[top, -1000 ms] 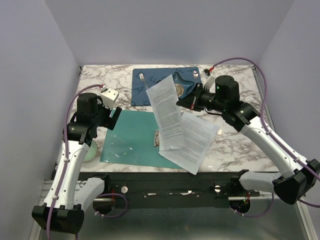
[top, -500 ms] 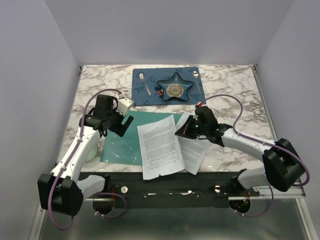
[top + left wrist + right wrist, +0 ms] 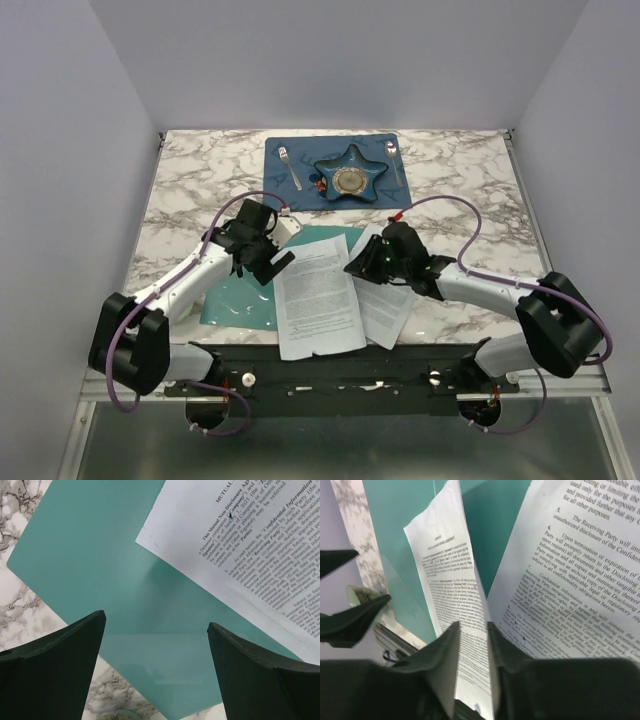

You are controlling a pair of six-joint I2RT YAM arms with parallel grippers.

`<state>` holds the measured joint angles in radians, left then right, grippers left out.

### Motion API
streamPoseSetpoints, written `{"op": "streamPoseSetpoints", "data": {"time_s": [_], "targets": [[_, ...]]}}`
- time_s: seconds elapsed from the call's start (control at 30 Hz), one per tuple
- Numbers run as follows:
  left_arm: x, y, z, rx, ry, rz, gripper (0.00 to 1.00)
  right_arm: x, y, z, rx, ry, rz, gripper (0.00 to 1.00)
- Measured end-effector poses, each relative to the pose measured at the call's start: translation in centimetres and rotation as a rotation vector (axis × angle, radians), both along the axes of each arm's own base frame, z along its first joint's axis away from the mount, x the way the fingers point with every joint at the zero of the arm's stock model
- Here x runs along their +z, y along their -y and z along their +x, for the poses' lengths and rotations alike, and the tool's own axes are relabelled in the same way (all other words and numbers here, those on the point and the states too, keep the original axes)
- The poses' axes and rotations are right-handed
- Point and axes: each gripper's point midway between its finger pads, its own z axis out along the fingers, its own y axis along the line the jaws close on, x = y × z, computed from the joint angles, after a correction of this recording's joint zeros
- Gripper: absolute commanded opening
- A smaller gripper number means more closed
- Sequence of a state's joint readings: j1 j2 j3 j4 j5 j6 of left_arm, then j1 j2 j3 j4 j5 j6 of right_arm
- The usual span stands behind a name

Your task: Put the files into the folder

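Note:
The teal folder [image 3: 238,298] lies flat near the table's front left. One printed file sheet [image 3: 315,295] lies across its right part and hangs over the front edge. A second sheet [image 3: 392,305] lies to its right, partly beneath it. My right gripper [image 3: 356,268] is opening at the right edge of the top sheet, which shows between the fingers in the right wrist view [image 3: 450,580]. My left gripper [image 3: 272,266] is open and empty, just above the folder [image 3: 120,575] beside the sheet's left corner [image 3: 250,550].
A dark blue placemat [image 3: 282,195] at the back holds a star dish [image 3: 350,178], a fork [image 3: 290,166] and a spoon [image 3: 393,160]. A small pale green object [image 3: 122,714] sits off the folder's left edge. The white marble table [image 3: 470,180] runs right.
My right gripper has brought the top sheet down from upright and left onto the folder. My left arm has swung right, over the folder toward the sheet.

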<state>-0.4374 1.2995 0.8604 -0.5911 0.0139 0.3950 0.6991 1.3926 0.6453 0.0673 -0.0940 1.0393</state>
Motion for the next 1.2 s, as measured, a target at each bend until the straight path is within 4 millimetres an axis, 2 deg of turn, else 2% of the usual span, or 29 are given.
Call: {"op": "streamPoseSetpoints", "data": {"time_s": [0.2,0.37,0.6,0.8,1.0,1.13,1.2], "targets": [[-2.6,-0.3,0.2,0.008,-0.036,0.051,0.99,-2.7,0.4,-0.6,0.036,-0.030,-0.061,0.49],[-3.4,-0.3,0.6,0.019,-0.041,0.062,0.99,-4.3,0.2,-1.4,0.114,-0.053,-0.091,0.49],[-3.8,-0.1,1.0,0.021,-0.037,0.070,0.99,-4.4,-1.0,-2.5,0.227,-0.039,-0.051,0.48],[-4.8,0.1,1.2,0.027,-0.043,0.090,0.98,-4.3,-1.7,-3.7,0.301,-0.038,0.007,0.44],[-5.3,0.0,1.6,0.039,-0.036,0.111,0.96,-4.1,-3.0,-5.0,0.393,-0.039,0.104,0.32],[-5.3,0.0,1.7,0.044,-0.029,0.109,0.96,-3.5,-4.2,-5.6,0.454,-0.039,0.189,0.15],[-5.3,0.0,1.7,0.046,-0.029,0.108,0.97,-3.2,-4.5,-5.8,0.476,-0.031,0.216,0.10]]}}
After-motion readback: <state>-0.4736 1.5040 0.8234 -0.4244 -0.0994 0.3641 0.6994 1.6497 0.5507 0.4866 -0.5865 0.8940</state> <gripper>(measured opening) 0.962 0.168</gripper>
